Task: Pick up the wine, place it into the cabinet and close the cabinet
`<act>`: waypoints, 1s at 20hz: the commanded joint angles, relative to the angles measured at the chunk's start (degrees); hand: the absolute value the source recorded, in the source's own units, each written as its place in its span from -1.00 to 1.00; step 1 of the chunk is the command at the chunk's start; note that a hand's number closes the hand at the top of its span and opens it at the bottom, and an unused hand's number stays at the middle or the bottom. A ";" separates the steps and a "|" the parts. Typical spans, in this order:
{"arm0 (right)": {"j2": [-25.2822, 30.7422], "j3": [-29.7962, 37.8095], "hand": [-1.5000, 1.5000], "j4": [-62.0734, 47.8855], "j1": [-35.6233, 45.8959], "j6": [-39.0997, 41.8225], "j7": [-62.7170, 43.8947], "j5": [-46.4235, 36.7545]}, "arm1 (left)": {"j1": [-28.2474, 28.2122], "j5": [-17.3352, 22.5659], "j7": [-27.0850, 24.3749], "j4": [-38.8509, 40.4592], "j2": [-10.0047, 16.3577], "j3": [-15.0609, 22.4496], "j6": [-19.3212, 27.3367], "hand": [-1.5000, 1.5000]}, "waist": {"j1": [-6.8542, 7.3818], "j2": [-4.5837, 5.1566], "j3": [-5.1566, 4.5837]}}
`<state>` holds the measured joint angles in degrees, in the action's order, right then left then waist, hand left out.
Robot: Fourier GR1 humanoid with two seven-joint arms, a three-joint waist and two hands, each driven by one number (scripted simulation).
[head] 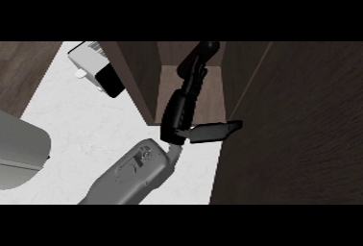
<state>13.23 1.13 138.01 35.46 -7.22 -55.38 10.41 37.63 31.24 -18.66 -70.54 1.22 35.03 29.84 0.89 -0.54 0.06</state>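
Grey appliance (94, 63) on white counter (92, 129)

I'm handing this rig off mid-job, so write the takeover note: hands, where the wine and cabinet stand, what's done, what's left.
Left hand: stretched into the open cabinet; grip cannot be told.
Right hand: not in view.
Wine bottle: probably the dark shape inside the cabinet just beyond the hand; not certain.
Cabinet door: open, swung out at the right.
Done: wine apparently brought inside.
Left: confirm release, withdraw the hand, close the door.
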 commanded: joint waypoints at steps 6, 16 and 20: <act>1.29 0.85 -1.00 5.29 0.42 -1.45 -4.48 0.93 | -13.39 -0.84 0.17 -20.47 -1.17 11.05 13.20 -1.00 | -0.94 0.05 -0.08; 0.15 -2.54 -1.00 4.70 -4.45 -0.16 -0.75 -0.91 | -31.18 -3.08 0.88 -38.95 10.77 16.46 6.07 1.00 | -0.76 0.39 -0.07; -2.11 -9.71 1.00 3.49 -2.15 -0.01 -2.08 -0.23 | -36.65 -1.13 -1.31 -44.59 17.83 14.37 1.55 1.00 | -0.32 0.34 -0.14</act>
<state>12.03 -4.37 139.17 33.54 -8.28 -54.92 7.71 5.47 28.18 -19.00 -110.30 13.39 50.77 35.71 0.39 -0.20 -0.01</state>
